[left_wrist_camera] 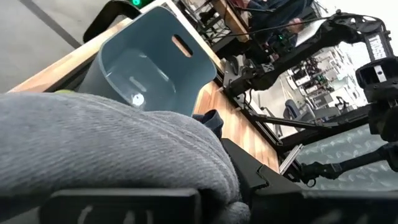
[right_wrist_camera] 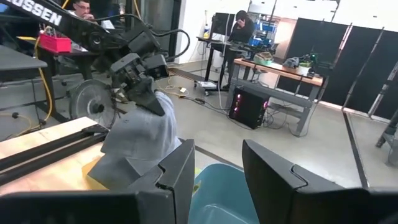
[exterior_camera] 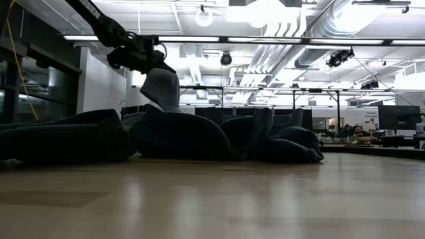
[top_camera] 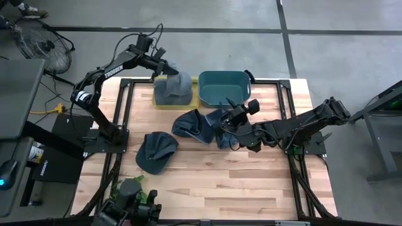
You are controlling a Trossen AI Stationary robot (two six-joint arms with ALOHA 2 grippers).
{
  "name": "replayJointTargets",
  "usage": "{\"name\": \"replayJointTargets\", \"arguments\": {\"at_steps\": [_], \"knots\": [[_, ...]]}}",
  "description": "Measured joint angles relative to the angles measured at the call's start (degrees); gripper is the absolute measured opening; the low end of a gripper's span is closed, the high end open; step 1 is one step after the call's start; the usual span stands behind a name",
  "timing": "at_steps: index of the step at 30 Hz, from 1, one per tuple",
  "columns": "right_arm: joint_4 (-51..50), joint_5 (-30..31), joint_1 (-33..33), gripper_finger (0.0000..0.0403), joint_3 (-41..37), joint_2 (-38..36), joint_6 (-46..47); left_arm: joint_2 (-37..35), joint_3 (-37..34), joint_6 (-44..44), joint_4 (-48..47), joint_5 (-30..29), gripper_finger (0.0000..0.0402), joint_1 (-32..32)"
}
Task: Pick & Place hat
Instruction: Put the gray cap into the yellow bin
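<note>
A light grey hat [top_camera: 174, 88] hangs at the table's far edge over a yellow tray [top_camera: 158, 104], with my left gripper [right_wrist_camera: 148, 93] shut on it. In the low view the grey hat [exterior_camera: 163, 86] hangs below that gripper [exterior_camera: 143, 58]. A teal bin [top_camera: 223, 88] stands right of the tray. Three dark blue hats [top_camera: 156, 152], [top_camera: 190, 124], [top_camera: 217, 129] lie on the table's middle. My right gripper [right_wrist_camera: 217, 177] stands open near the teal bin's near rim, above the dark hats, with nothing between its fingers. My left gripper pinches the grey hat at its upper end [right_wrist_camera: 158, 104], coming at it slanting down from the table's left. The cloth hangs below the fingers, bunched. Its lower edge [right_wrist_camera: 127, 163] is down at the yellow tray. One layer or several, I cannot tell.
A dark metal frame [top_camera: 290, 100] runs around the tabletop. A fan [top_camera: 44, 47] and a black box [top_camera: 69, 132] stand left of the table. The near right part of the wooden top [top_camera: 220, 188] is bare. People sit at desks [right_wrist_camera: 242, 28] in the room beyond.
</note>
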Motion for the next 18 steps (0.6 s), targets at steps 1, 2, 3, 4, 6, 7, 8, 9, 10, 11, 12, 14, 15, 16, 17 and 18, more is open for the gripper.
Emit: {"name": "replayJointTargets", "arguments": {"at_steps": [1,2,3,4,6,7,8,9,10,11,12,14,15,16,17,18], "knots": [[-0.3,-0.5,0.0,0.0129,0.0,0.0,0.0,0.4,0.0,0.0,0.0,-0.1,0.0020,-0.6],[-0.3,-0.9,0.0,0.0129,0.0,0.0,0.0,0.9,0.0,0.0,-0.3,-0.5,0.0020,-1.0],[-0.3,-1.1,0.0,0.0129,0.0,0.0,0.0,1.2,-0.1,0.1,-0.5,-0.9,0.0020,-1.5],[-0.4,-1.1,0.0,0.0129,0.0,0.0,0.0,1.4,-0.1,0.1,-0.3,-1.1,0.0020,-1.9],[-0.4,-1.3,0.0,0.0129,0.0,0.0,0.0,2.0,0.0,0.1,0.3,-1.1,0.0020,-2.9],[-0.5,-1.3,0.0,0.0129,0.0,0.0,0.0,2.4,0.0,0.1,0.4,-1.2,0.0020,-3.3],[-0.5,-1.3,0.0,0.0129,0.0,0.0,0.0,2.7,0.0,0.1,0.3,-1.5,0.0020,-3.8],[-0.6,-1.3,0.0,0.0129,0.0,0.0,0.0,2.8,0.0,0.1,0.4,-2.2,0.0020,-4.2],[-0.6,-1.4,0.0,0.0129,0.0,0.0,0.0,2.9,0.0,0.1,1.0,-2.9,0.0020,-4.7],[-0.5,-1.6,0.0,0.0129,0.0,0.0,0.0,3.0,0.0,0.1,1.3,-3.9,0.0020,-5.2],[-0.5,-1.9,0.0,0.0129,0.0,0.0,0.0,3.2,0.0,0.1,1.3,-5.0,0.0020,-5.5],[-0.6,-2.1,0.0,0.0129,0.0,0.0,0.0,3.3,0.0,0.1,0.9,-6.1,0.0020,-5.5],[-0.5,-2.1,0.0,0.0129,0.0,0.0,0.0,3.3,0.0,0.1,0.9,-6.8,0.0020,-5.5],[-0.5,-2.1,0.0,0.0129,0.0,0.0,0.0,3.3,0.0,0.2,1.0,-7.3,0.0020,-5.4],[-0.5,-2.1,0.0,0.0129,0.0,0.0,0.0,3.3,0.0,0.4,0.9,-8.2,0.0020,-5.3],[-0.5,-2.1,0.0,0.0129,0.0,0.0,0.0,3.3,0.0,0.5,0.7,-9.0,0.0020,-5.2]]}}
